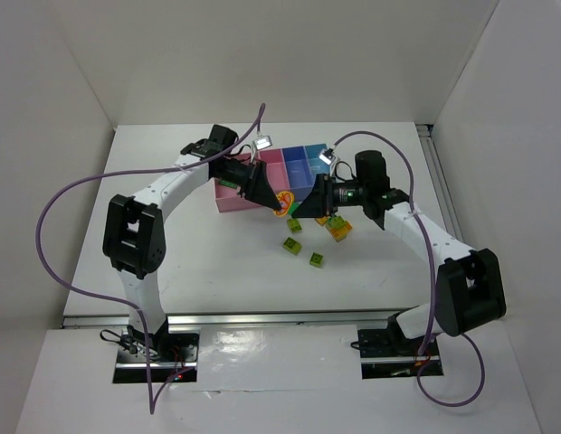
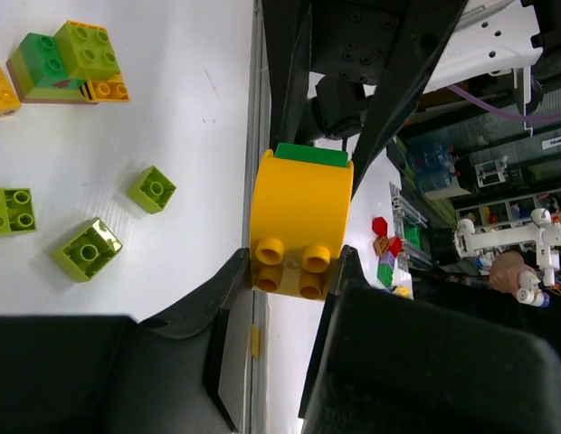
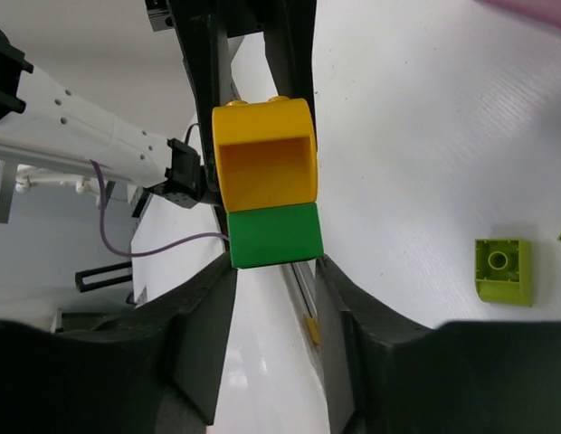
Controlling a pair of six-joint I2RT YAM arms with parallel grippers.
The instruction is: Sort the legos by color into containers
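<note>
1. Legos [image 1: 316, 260] are in three places: some lie loose on the white tabletop [image 1: 199, 262], a green one is in the pink bin, and two are held between the hands, just in front of the containers [image 1: 240, 197].
2. Held pair: a yellow brick [image 2: 301, 221] and a dark green brick [image 3: 273, 235], joined end to end.
3. Left hand [image 2: 294, 269] pinches the yellow brick near its studded end.
4. Right hand [image 3: 276, 264] faces it and is about to pinch the dark green brick.
5. Loose lime bricks [image 1: 291, 245] lie near the hands, beside a mixed green and orange stack [image 1: 337, 228].
6. Containers are a joined row of pink and blue bins, behind the hands.
</note>
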